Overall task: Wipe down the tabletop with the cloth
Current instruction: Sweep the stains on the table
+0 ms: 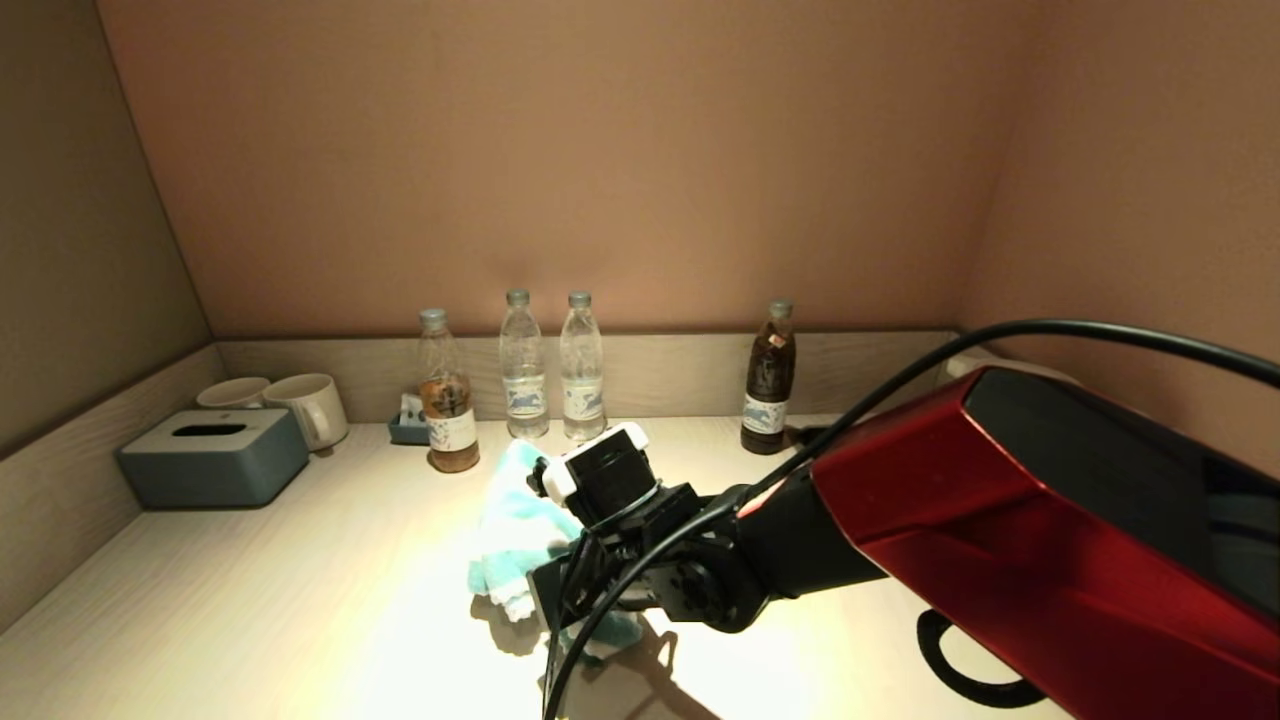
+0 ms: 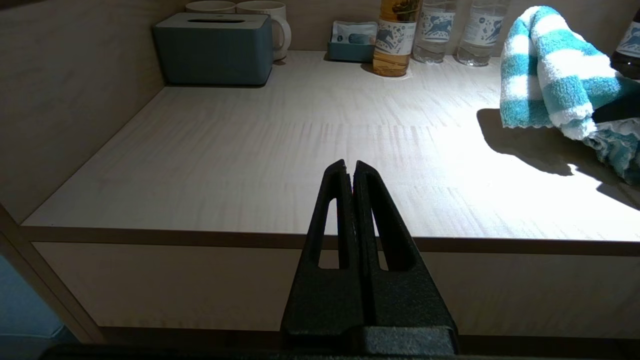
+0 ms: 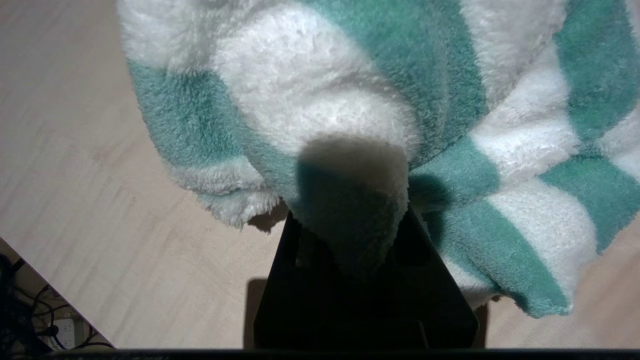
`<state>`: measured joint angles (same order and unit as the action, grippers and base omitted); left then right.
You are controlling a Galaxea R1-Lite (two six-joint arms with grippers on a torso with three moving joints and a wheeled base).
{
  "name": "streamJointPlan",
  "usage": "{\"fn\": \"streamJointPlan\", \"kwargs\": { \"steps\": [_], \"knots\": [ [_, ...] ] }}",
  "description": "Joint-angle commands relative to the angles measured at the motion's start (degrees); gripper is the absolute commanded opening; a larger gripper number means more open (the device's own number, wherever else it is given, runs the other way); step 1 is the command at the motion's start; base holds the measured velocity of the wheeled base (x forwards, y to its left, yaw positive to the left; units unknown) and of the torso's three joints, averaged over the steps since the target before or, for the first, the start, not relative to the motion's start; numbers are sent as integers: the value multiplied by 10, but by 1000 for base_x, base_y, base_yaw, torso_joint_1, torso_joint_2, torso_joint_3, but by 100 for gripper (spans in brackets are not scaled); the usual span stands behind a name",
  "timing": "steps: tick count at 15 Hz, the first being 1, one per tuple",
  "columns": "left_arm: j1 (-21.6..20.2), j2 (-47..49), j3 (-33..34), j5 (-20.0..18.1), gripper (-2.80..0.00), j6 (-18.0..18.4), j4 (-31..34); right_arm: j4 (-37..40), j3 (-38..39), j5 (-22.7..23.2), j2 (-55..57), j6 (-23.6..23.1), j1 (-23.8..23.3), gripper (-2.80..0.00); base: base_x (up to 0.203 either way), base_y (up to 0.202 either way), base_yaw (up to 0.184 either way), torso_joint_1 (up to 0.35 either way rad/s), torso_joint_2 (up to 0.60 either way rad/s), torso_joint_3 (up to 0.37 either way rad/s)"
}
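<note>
Cloth point(image 3: 350, 125), teal and white stripes, is pinched in the right gripper point(image 3: 350, 235) above the bench point(image 1: 300, 600). The left gripper point(image 2: 350, 172) is closed, empty, at the near edge. Bottle labels point(image 2: 391, 36) show a horse; words unreadable.

I can't read any writing from here. The bottles point(image 2: 394, 36) along the back wall carry white labels point(image 2: 391, 36) with a blue horse-like picture, but their print is too small for me to make out.
</note>
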<state>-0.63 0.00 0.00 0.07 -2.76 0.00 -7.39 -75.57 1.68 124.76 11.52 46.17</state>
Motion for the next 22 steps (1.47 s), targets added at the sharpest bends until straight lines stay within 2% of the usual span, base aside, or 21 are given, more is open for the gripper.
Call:
{"fn": "streamJointPlan", "kwargs": {
  "steps": [1, 5, 11, 15, 17, 22],
  "knots": [
    [0, 1, 0, 0, -280, -1, 0, -4, 0, 1, -8, -18, 17, -280, 0, 0, 0, 0, 0, 0],
    [0, 1, 0, 0, -280, -1, 0, -26, -21, 0, 15, -39, 28, -280, 0, 0, 0, 0, 0, 0],
    [0, 1, 0, 0, -280, -1, 0, -27, -71, 0, 72, -45, 34, -280, 0, 0, 0, 0, 0, 0],
    [0, 1, 0, 0, -280, -1, 0, -22, -100, 1, 109, -87, 45, -280, 0, 0, 0, 0, 0, 0],
    [0, 1, 0, 0, -280, -1, 0, -21, -106, 1, 121, -94, 49, -280, 0, 0, 0, 0, 0, 0],
    [0, 1, 0, 0, -280, -1, 0, -20, -98, 0, 128, -87, 45, -280, 0, 0, 0, 0, 0, 0]
  ]
}}
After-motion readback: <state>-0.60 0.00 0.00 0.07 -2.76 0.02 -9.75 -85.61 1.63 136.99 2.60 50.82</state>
